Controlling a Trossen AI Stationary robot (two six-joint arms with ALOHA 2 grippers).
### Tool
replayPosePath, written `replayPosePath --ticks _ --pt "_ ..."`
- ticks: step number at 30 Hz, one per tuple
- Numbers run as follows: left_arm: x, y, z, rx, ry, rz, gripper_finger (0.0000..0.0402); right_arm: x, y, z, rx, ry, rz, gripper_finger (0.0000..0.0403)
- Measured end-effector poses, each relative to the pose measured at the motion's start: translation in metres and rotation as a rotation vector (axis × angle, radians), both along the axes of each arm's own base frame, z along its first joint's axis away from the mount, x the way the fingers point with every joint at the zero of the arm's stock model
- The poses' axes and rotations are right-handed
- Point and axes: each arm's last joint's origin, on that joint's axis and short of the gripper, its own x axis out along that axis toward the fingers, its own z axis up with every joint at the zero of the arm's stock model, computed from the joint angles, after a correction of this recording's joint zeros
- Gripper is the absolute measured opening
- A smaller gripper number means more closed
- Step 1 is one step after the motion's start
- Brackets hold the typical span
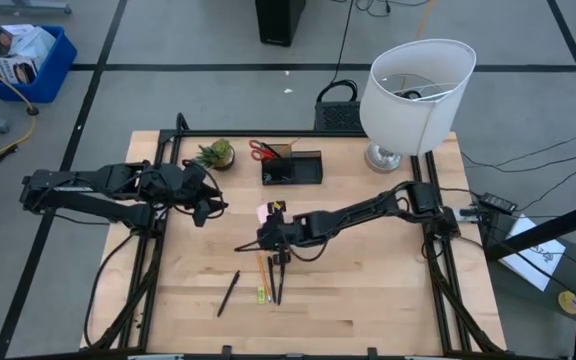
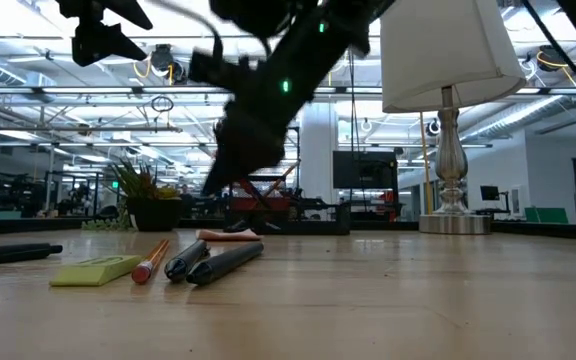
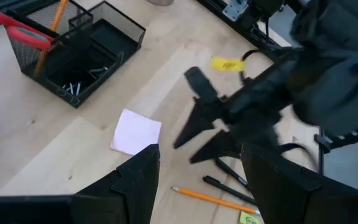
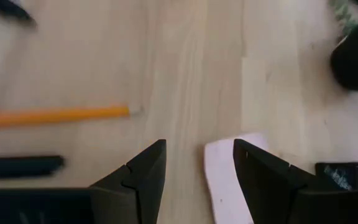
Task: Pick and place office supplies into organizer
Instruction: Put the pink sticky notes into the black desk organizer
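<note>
My right gripper [image 1: 271, 240] hangs open over the middle of the table, clear of the wood in the low view [image 2: 230, 165]. In its wrist view [image 4: 199, 146] the pink sticky-note pad [image 4: 227, 180] lies flat between and below its fingers, untouched. An orange pencil [image 4: 55, 115], black pens [image 1: 280, 278] and a yellow-green piece [image 2: 96, 270] lie on the table nearer the front edge. The dark organizer [image 1: 291, 168] stands toward the far edge, with red scissors [image 3: 23, 30] and a pencil standing in its cup. My left gripper [image 1: 211, 208] waits open, raised at the left.
A potted plant [image 1: 216, 153] stands left of the organizer, and a big white lamp [image 1: 415, 95] stands at the far right corner. A single black pen [image 1: 228, 293] lies alone near the front. Bare wood [image 1: 388, 290] stretches across the front right.
</note>
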Motion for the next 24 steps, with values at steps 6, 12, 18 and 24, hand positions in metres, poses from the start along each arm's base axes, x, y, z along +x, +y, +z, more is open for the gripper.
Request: replayPosePath --ticks 6,12,18,24 --pt "0.0 -0.001 0.0 -0.005 0.001 -0.01 0.0232 0.0 -0.005 -0.02 -0.026 0.069 -0.036 0.018" --pt "0.0 -0.003 0.0 -0.008 0.002 -0.02 0.0232 0.005 -0.016 -0.032 0.002 0.052 -0.104 0.018" --pt "0.0 -0.003 0.0 -0.008 0.002 -0.02 0.0232 0.007 -0.024 -0.03 -0.013 0.024 -0.128 0.018" --pt "0.0 -0.003 0.0 -0.004 0.002 -0.02 0.0232 0.009 -0.025 -0.029 -0.033 0.016 -0.089 0.018"
